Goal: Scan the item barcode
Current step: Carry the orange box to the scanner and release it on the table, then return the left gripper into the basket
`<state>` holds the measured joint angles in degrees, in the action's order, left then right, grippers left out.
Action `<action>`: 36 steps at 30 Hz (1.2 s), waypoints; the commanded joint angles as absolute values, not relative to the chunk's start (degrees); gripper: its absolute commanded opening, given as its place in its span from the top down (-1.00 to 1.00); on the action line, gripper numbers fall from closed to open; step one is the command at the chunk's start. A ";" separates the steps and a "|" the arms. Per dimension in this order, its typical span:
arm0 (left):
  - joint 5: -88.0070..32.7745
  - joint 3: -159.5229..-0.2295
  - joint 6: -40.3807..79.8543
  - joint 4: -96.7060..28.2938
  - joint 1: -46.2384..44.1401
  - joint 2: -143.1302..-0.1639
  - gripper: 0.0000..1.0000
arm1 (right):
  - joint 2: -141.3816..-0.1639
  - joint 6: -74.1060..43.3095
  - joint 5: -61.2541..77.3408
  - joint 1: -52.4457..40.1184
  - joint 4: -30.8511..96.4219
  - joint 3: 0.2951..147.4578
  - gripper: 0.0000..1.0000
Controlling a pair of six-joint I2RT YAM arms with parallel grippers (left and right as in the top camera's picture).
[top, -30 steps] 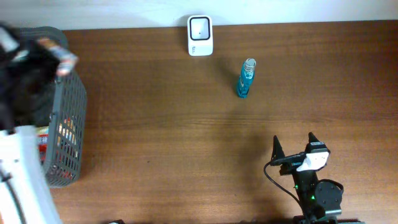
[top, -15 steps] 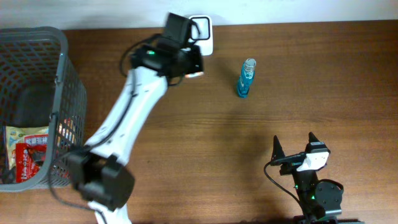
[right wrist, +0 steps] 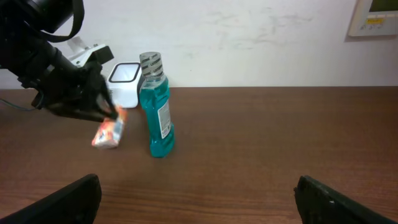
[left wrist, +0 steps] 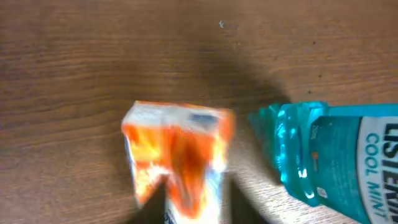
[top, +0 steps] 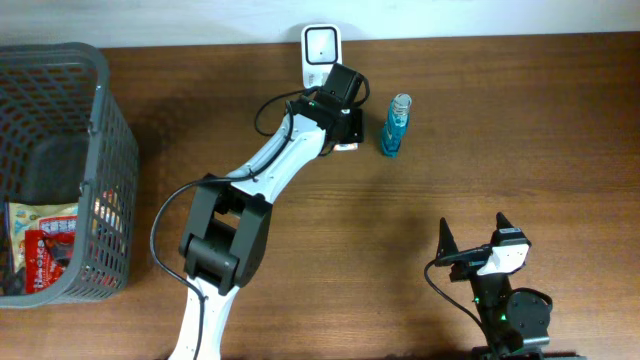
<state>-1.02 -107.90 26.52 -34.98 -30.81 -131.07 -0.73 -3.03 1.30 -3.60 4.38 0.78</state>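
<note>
R gripper (top: 472, 228) sits at near edge of table (top: 520, 130), fingers spread wide, nothing btwn them. Its own cam shows just the two fingertips in the bottom corners.

Further out, toward far side, is the item: an orange-and-white packet (left wrist: 177, 155), just beside a blue mouthwash bottle (right wrist: 155, 106), small gap btwn them. L gripper (right wrist: 106, 109) is right over the packet, fingertips at its top end. Can't tell if it's pinching or let go: L wrist view is motion-blurred, overhead hides the fingers under the arm, and it's too small in R wrist view.

R wrist view does show packet tilted, low end at or near tabletop, and bottle upright w/ silvery cap. Overhead gives the cap but not the tilt.

Only overhead shows grey basket (top: 112, 170) at L edge w/ snack packs (top: 40, 250) inside.

Farthest: white scanner (top: 321, 55) at back edge, just behind L arm's wrist.

Writing: L wrist view gives bottle label "COOL MINT" plus brand starting "LIS", cut by frame edge. Packet and snack-pack print too blurred to read.
</note>
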 commanded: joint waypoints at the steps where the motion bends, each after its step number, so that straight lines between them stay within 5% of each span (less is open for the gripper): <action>1: -2.83 -108.66 25.98 -34.39 -31.46 -131.33 -0.30 | -0.47 -3.22 0.80 -4.01 4.51 0.32 -0.97; 3: -4.08 -110.34 25.96 -35.20 -31.24 -130.50 -0.59 | -0.47 -3.22 0.80 -4.01 4.51 0.34 -0.97; 12: 1.23 -123.20 19.18 -55.33 -23.97 -112.36 -0.59 | -0.47 -3.22 0.80 -4.01 4.51 0.32 -0.97; 14: 5.52 -123.20 19.20 -59.72 -19.84 -106.78 -0.98 | -0.47 -3.22 0.80 -4.01 4.51 0.32 -0.97; 25: 7.27 -122.28 32.27 -84.55 25.65 -91.90 -0.98 | -0.47 -3.22 0.80 -4.01 4.54 0.32 -0.97; 30: 0.62 -113.86 35.27 -84.18 36.80 -91.90 -0.99 | -0.47 -3.22 0.80 -4.01 4.51 0.32 -0.97; 36: -4.14 -92.79 35.66 -71.24 37.52 -91.92 -0.98 | -0.47 -3.22 0.80 -4.01 4.51 0.32 -0.97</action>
<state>0.05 -101.36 34.48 -75.48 37.69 -91.81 -0.73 -3.03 1.28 -3.60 4.36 0.78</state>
